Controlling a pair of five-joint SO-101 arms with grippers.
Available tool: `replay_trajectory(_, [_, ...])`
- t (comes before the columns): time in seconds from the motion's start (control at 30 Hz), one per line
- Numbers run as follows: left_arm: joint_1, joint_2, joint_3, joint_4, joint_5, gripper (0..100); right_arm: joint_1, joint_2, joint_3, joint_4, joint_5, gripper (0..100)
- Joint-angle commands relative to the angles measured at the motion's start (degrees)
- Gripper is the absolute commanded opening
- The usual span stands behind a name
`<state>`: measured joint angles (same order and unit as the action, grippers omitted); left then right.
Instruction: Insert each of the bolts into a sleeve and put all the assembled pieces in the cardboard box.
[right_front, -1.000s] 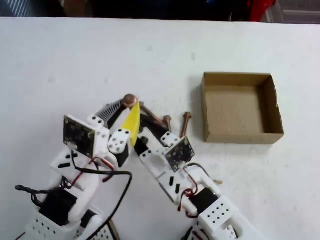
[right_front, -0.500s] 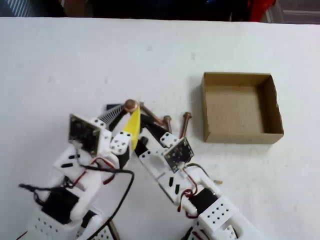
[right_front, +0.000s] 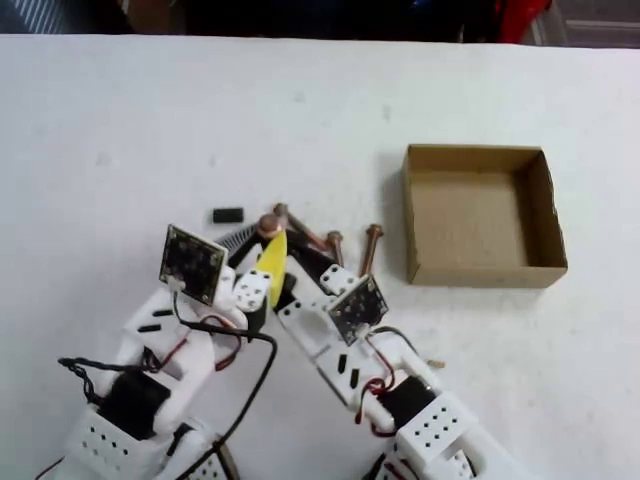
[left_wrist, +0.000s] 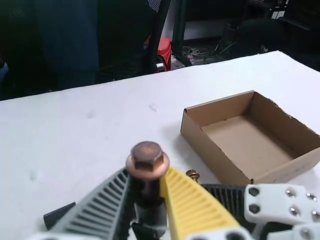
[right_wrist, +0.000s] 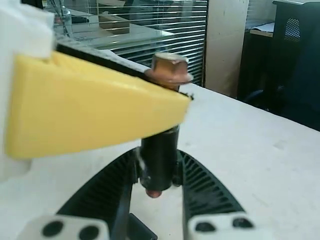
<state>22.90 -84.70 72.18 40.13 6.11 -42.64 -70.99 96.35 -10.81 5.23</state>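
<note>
Both arms meet at one bolt (right_front: 267, 224) near the worktop's (right_front: 120, 120) middle, with the cardboard box (right_front: 484, 272) toward the right edge. Left wrist view: the left hand (left_wrist: 147, 190) clamps the bolt's shank. Right wrist view: the right hand (right_wrist: 159, 167) grips the sleeve (right_wrist: 159, 155) around it.

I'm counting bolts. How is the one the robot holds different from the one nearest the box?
The held bolt stands upright, head up; the loose bolt lies flat on the table. The held bolt's shaft sits in a black sleeve; the loose bolt's is bare. Jaws clamp the held bolt; none grip the loose bolt. Both are copper-coloured.
</note>
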Motion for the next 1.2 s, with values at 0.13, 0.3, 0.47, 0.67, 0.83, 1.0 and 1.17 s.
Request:
replay_trajectory(0.13, [0.0, -0.9, -0.6, -2.0, -6.2, 2, 0.0, -0.8, 0.5, 0.1, 0.0, 1.6])
replay_trajectory(0.3, [0.0, -0.9, -0.6, -2.0, -6.6, 2, 0.0, -0.8, 0.5, 0.1, 0.0, 1.6])
replay_trajectory(0.47, [0.0, -0.9, -0.6, -1.9, -9.4, 9, 0.1, -0.8, 0.5, 0.1, 0.1, 1.6])
replay_trajectory(0.67, [0.0, -0.9, 1.8, -2.4, -7.7, 17, 0.1, -0.8, 0.5, 0.1, 0.1, 1.6])
replay_trajectory(0.83, [0.0, -0.9, 1.8, -2.5, -7.7, 19, 0.1, -0.8, 0.5, 0.1, 0.1, 1.6])
replay_trajectory(1.0, [-4.2, -0.9, 2.2, -5.2, -8.1, 23, 0.1, -0.8, 0.5, 0.2, 0.1, 1.6])
replay_trajectory(1.17, [-5.5, -0.9, 2.3, -5.0, -8.0, 25, 0.1, -0.8, 0.5, 0.2, 0.1, 1.6])
